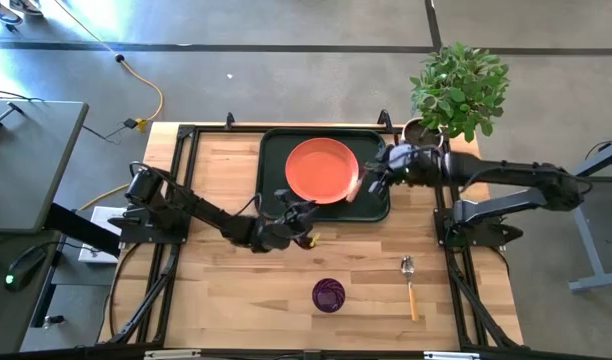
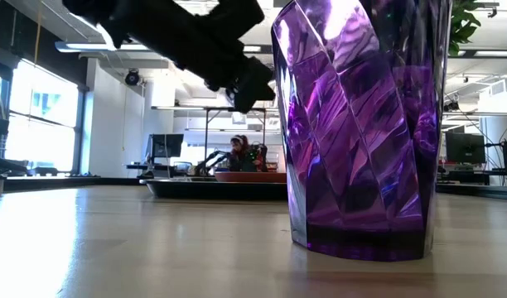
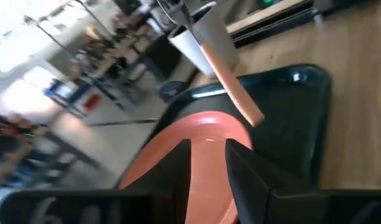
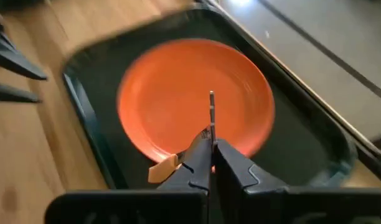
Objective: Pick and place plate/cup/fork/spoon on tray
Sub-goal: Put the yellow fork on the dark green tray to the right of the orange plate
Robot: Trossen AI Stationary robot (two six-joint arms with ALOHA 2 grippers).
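Fork held above the plate on the tray.
Right gripper clamps the fork; left gripper, fingers apart, hovers at the tray's near rim; cup and spoon rest on the table.

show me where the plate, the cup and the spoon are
plate (image 1: 321, 170), high view, the middle of its orange face.
cup (image 1: 328, 294), high view, its round purple top.
spoon (image 1: 413, 297), high view, partway along its orange-tan handle.
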